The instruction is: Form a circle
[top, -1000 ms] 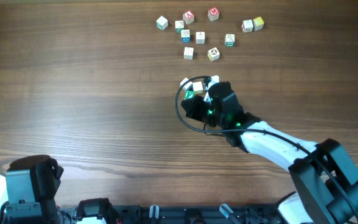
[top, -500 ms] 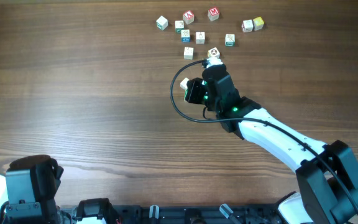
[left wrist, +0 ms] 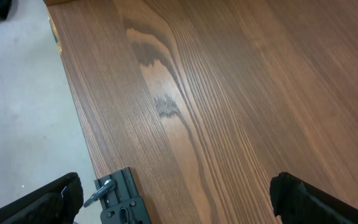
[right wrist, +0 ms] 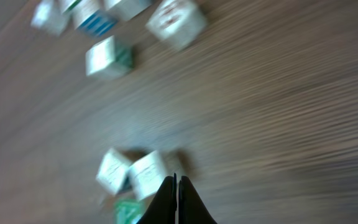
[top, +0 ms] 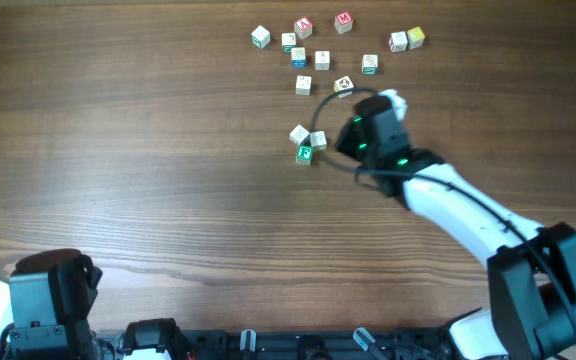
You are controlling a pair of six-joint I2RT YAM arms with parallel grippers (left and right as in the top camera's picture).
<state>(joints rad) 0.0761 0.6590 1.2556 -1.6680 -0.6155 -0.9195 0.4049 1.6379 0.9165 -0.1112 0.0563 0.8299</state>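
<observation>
**Table**: wood grain, bearing everything below.

**Right arm and right gripper**: we find the jaws pressed together with nothing between them. The gripper is off the cubes.

**Left gripper**: parked at the near table edge with its jaws spread wide, holding nothing. It is well apart from all the cubes.

**Loose cubes**: about ten of them, scattered ahead of the right gripper and beyond it.

**Cable**: a dark loop off the right wrist, arching between the gripper and the cluster.

**The circle**: only three cubes so far, huddled just beside the right fingertips on their left. Two are pale and one is a green cube. We judge it a bare start, not a ring.

**Risks**
- The cable loop or a closed finger could sweep the cluster and scatter it, since both sit so near.
- Pushing a loose cube with closed jaws could let it spin off sideways.
- A cube brought in too hard could knock the three apart.

**Hard to read**
- The right wrist view is smeared, so no letters can be made out there.
- The green cube is partly cut off by that view's lower edge.
- We cannot tell whether the three cubes touch.
</observation>
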